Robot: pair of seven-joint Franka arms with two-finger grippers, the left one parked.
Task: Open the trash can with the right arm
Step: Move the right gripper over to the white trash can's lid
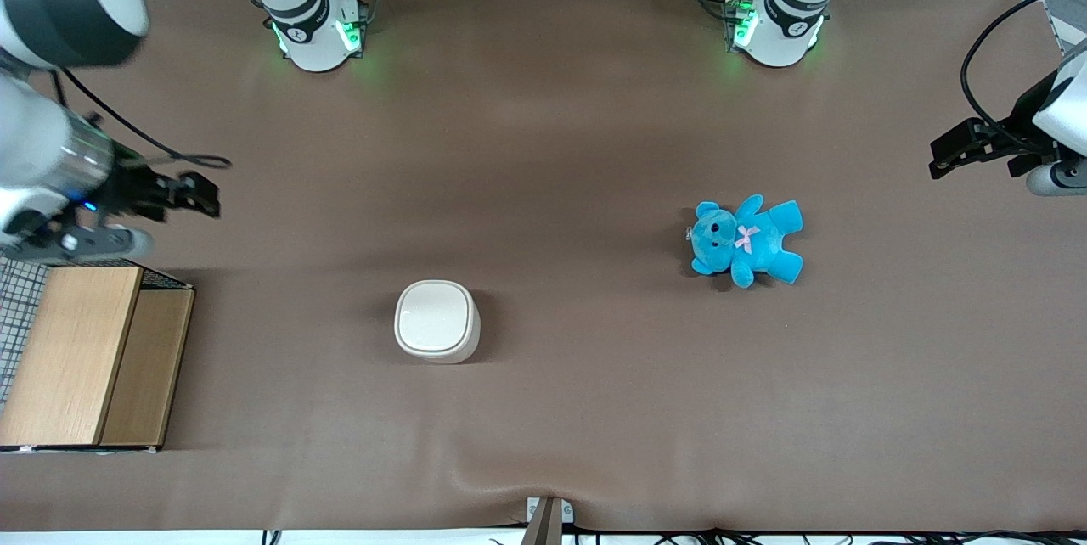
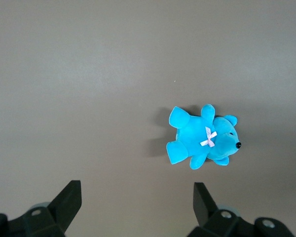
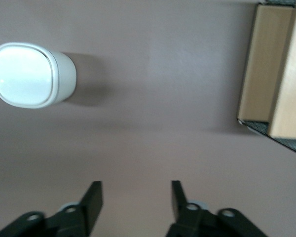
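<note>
Trash can (image 1: pixel 436 321) stands nearest the front camera, mid-table, lid flat and shut. Gripper (image 1: pixel 202 193) hangs farther back, toward the working arm's end, above bare mat; its 2 fingers (image 3: pixel 92 201) parted, holding nothing. Can sits well apart, nearer the camera and toward table centre.

No legible text, label, brand, number or sign appears on any surface. The trash can (image 1: pixel 436 320) has a plain lid, the wooden box (image 1: pixel 85 358) is unmarked, and the gripper (image 1: pixel 199 193), above the table near that box with fingers apart, carries no lettering.
</note>
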